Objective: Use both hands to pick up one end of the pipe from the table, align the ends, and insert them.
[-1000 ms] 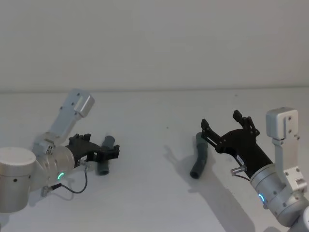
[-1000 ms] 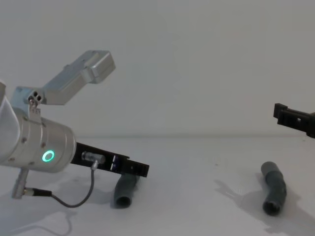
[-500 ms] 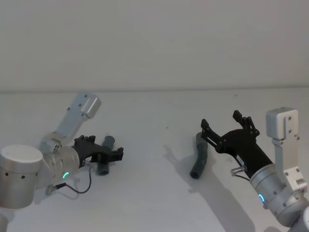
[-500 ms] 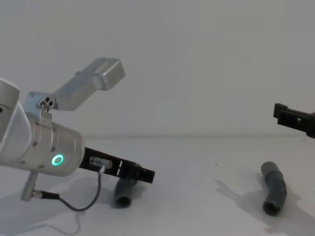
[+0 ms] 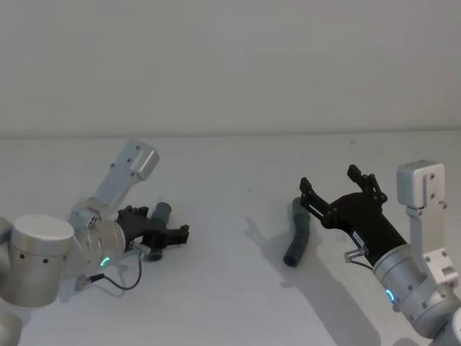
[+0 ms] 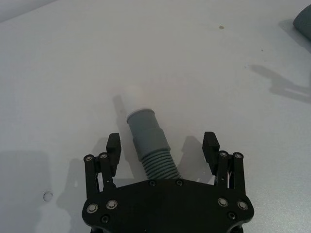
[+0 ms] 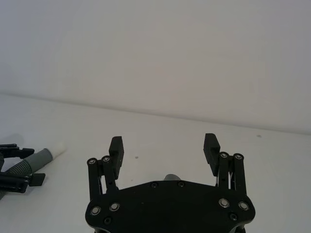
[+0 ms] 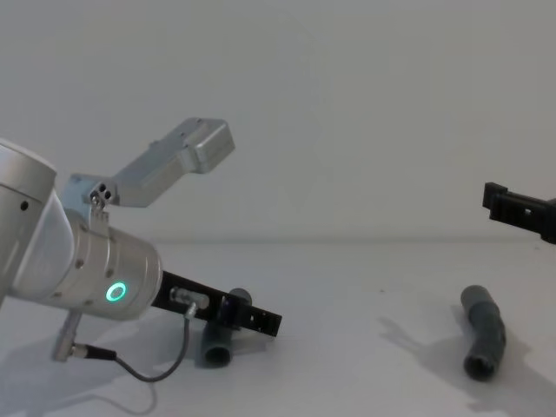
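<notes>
Head view: I am looking down on the white table (image 5: 216, 310), where two pipe pieces are lying well apart. The left pipe piece (image 5: 160, 212) is lying on my left side. The left gripper (image 5: 163, 228) is sitting low over it, reaching in from the near-left.

Left wrist view: the left gripper (image 6: 162, 142) is standing apart, one finger on each side of the left pipe piece (image 6: 146, 138). Bare table is showing between each finger and the pipe, so nothing is being clamped. The ribbed section is running in under the palm. The smooth collar and the white tip (image 6: 132, 93) are pointing away from the gripper.

Chest view: the left gripper (image 8: 256, 320) is angling down toward the table, its green ring (image 8: 113, 291) glowing on the wrist. The open mouth of the left pipe piece (image 8: 217, 347) is facing the camera just below it. I cannot tell whether the fingers are touching the table.

The right pipe piece (image 5: 297, 234), bent like an elbow, is lying right of centre. The right gripper (image 5: 329, 178) is hanging above and just beside it, spread wide and gripping nothing.

Right wrist view: the right gripper (image 7: 164, 142) is showing both fingers far apart, with a sliver of the right pipe piece (image 7: 171, 176) peeking past the palm between them. Farther off, the white tip (image 7: 58, 147) is lying on the table.
</notes>
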You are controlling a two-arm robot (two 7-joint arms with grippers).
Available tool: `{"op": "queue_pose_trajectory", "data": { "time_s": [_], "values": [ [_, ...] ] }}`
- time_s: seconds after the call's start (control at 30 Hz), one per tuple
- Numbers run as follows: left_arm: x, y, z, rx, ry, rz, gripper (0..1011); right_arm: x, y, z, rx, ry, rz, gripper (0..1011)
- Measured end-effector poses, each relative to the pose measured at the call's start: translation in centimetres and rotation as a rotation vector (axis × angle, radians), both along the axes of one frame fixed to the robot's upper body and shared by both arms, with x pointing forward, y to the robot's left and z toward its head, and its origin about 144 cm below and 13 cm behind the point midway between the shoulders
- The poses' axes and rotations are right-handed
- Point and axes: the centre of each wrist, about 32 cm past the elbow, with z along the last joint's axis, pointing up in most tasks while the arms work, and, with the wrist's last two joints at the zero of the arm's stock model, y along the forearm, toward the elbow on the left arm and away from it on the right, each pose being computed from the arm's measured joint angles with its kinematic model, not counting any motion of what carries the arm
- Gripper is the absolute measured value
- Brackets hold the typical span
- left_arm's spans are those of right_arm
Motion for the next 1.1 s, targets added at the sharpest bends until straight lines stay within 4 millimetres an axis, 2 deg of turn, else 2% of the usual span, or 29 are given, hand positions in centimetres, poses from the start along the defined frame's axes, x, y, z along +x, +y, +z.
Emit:
{"op": "queue_pose_trajectory", "data": {
  "time_s": [0.3, 0.43, 0.57, 0.6, 0.7, 1.1],
  "values": [
    [0.22, -0.17, -0.15, 0.004, 0.006, -0.004, 997, 0.00, 0.00, 0.00, 0.000, 0.000, 0.000, 1002],
    [0.28, -0.27, -0.18, 0.004, 0.008, -0.006, 882, 0.00, 0.00, 0.00, 0.000, 0.000, 0.000, 1002],
    [0.32, -0.31, -0.21, 0.004, 0.009, -0.008, 815, 0.00, 0.00, 0.00, 0.000, 0.000, 0.000, 1002],
    [0.32, -0.31, -0.21, 0.004, 0.009, -0.008, 764, 0.00, 0.00, 0.00, 0.000, 0.000, 0.000, 1002],
    [0.35, -0.31, -0.23, 0.005, 0.010, -0.008, 692, 0.00, 0.00, 0.00, 0.000, 0.000, 0.000, 1002],
    [0.39, -0.35, -0.28, 0.006, 0.011, -0.009, 601, 0.00, 0.00, 0.00, 0.000, 0.000, 0.000, 1002]
  ]
}}
